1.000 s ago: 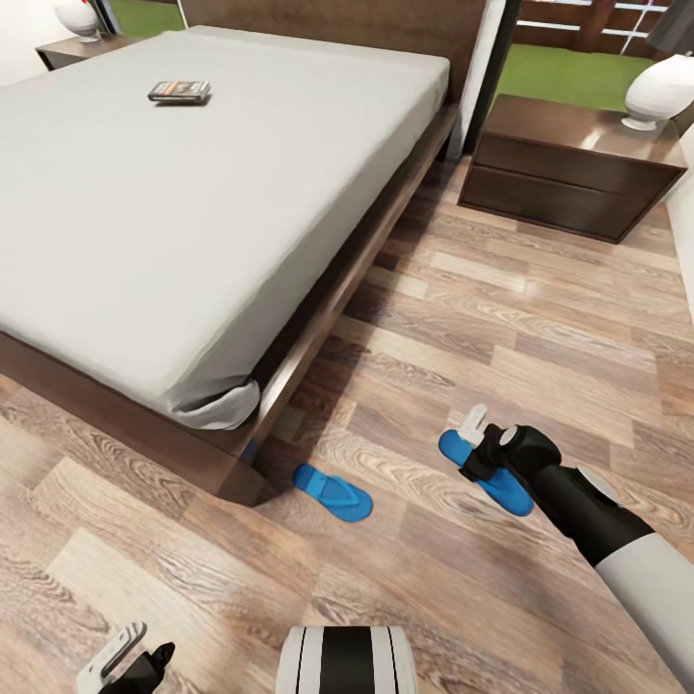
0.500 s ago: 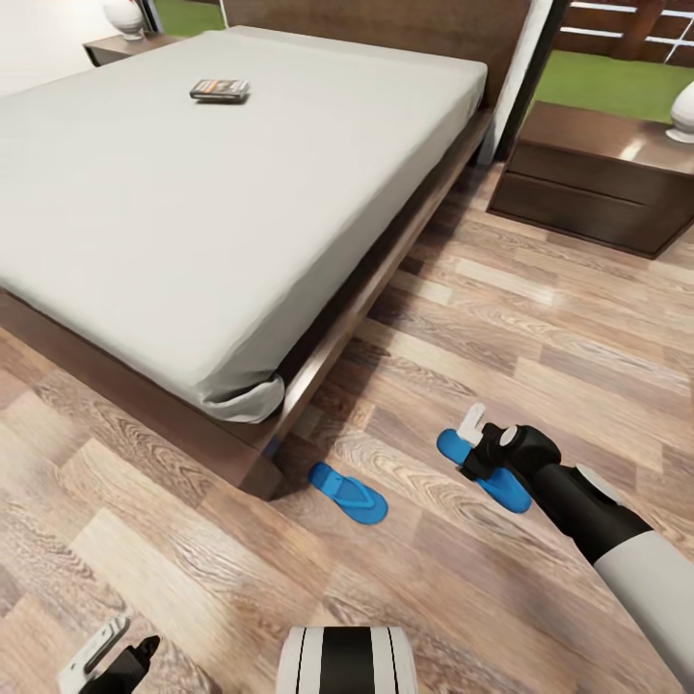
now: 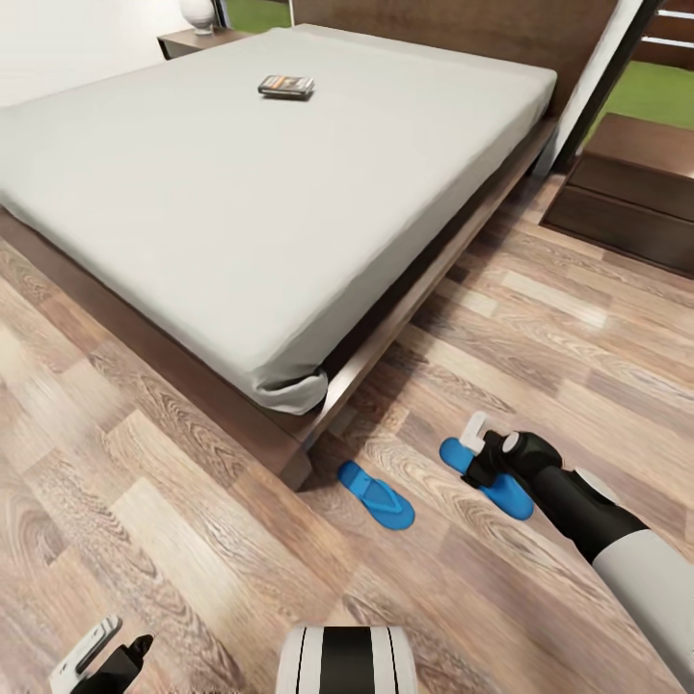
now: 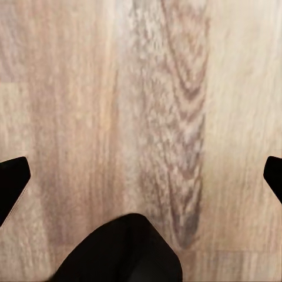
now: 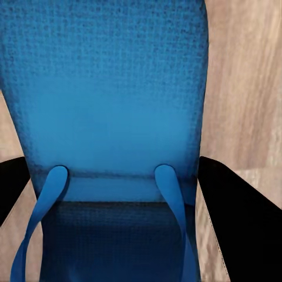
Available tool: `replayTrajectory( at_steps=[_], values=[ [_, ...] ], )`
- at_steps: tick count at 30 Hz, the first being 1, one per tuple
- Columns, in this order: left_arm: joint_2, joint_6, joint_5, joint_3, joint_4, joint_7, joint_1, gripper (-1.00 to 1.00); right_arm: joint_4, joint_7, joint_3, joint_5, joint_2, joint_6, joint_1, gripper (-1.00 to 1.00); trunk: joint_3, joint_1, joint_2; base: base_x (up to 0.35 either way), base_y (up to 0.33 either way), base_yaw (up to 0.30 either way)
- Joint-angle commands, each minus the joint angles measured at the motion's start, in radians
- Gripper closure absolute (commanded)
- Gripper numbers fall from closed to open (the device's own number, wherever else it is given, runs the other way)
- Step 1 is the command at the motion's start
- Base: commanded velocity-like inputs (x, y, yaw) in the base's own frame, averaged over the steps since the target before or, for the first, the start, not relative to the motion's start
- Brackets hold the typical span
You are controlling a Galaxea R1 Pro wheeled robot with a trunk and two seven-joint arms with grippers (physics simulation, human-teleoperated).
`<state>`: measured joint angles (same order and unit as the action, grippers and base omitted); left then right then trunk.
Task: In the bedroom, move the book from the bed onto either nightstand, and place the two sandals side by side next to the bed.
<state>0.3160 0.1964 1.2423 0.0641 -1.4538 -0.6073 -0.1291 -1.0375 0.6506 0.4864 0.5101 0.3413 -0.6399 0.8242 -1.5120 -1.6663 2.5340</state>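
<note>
- The right gripper (image 3: 479,451) was clamped on one blue sandal (image 3: 496,482), fingers squeezing its sides, just off the wood floor (image 3: 578,357) a bit out from the bed's corner.
- In the right wrist view that sandal (image 5: 111,117) sat snug between the dark fingers (image 5: 235,217).
- The other sandal (image 3: 376,493) lay flat near the bed (image 3: 241,202) frame corner, apart from the held one.
- The book (image 3: 286,86) was on the mattress, well short of the headboard.
- The left gripper (image 3: 96,655) hung low over bare floor, fingers spread with nothing between them.
- A nightstand (image 3: 636,193) stood right of the bed.

A book (image 3: 286,86) lies on the bed (image 3: 241,193); one blue sandal (image 3: 376,493) lies on the wood floor (image 3: 540,328).
</note>
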Motion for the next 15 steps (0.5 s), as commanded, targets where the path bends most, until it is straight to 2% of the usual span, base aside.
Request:
replayTrajectory(
  at_steps=[1,4,7,15],
  values=[
    [0.0,0.002,0.001,0.001,-0.001,-0.006,-0.001,-1.0,0.006,0.007,0.002,0.01,0.001,0.008,0.001,1.0,-0.001,0.0,0.0,0.0,0.0,0.282],
    [0.0,0.003,-0.002,0.0,-0.001,-0.005,-0.002,-1.0,0.012,0.007,0.002,0.01,0.001,0.025,0.001,1.0,-0.001,0.0,0.0,0.016,0.0,0.279],
    [0.0,0.003,-0.004,0.0,0.0,-0.005,-0.003,-1.0,0.017,0.008,0.001,0.01,0.001,0.058,0.001,1.0,-0.001,0.0,0.0,0.165,0.0,0.17],
    [0.0,0.003,-0.006,0.0,0.0,-0.005,-0.004,-1.0,0.02,0.009,0.005,0.009,0.001,0.104,0.0,1.0,-0.001,0.0,0.0,0.251,0.0,0.051]
  ],
)
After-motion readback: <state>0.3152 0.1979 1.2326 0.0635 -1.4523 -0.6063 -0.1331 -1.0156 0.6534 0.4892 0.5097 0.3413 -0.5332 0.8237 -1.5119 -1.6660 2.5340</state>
